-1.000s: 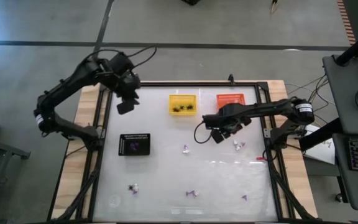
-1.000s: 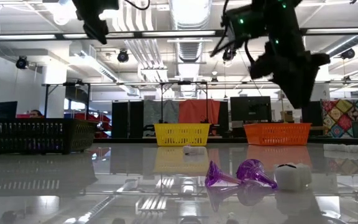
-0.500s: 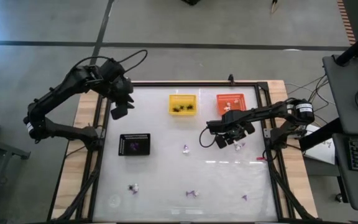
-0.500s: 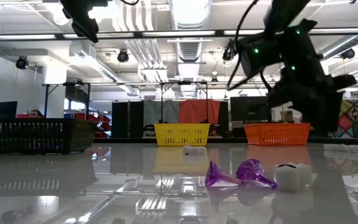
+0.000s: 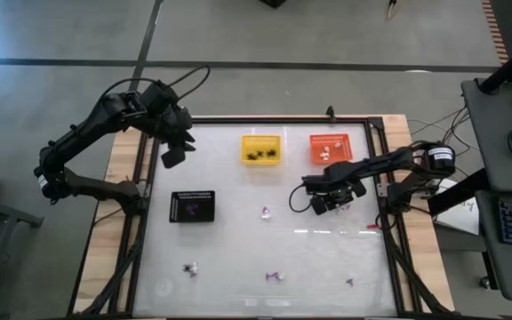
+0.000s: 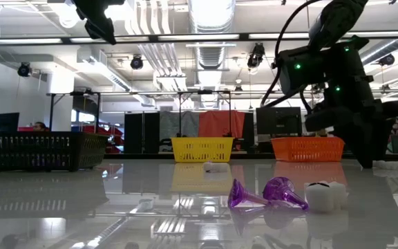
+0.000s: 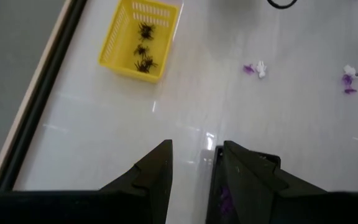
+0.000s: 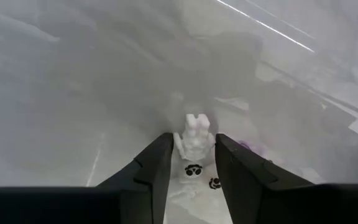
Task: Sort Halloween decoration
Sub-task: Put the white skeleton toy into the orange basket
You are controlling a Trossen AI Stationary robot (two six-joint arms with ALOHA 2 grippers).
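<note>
My right gripper (image 8: 192, 137) is open and low over the table's right part (image 5: 325, 201). Its fingers stand either side of a small white trinket (image 8: 194, 148) with black eye marks that lies on the table. My left gripper (image 5: 173, 157), open, hangs high over the far left part, above the black tray (image 5: 192, 206). Other loose trinkets lie on the table: a white and purple one (image 5: 265, 212), one near the left (image 5: 189, 268), and purple ones (image 5: 276, 276) (image 5: 349, 283). My right gripper comes down on the white trinket (image 8: 189, 142) from above, one finger on each side of it. The trinket lies on the table. Whether the fingers touch it, I cannot tell.
A yellow basket (image 5: 261, 148) with black spiders and an orange basket (image 5: 331, 147) with white trinkets stand at the far edge. The black tray holds purple trinkets. A dark frame (image 5: 385, 191) runs around the table. A cable (image 5: 299, 203) loops beside the right gripper.
My right gripper has moved down and toward the table's near right, from beside the orange basket onto the white trinket. My left gripper has drawn back a little toward the left edge and stayed high.
</note>
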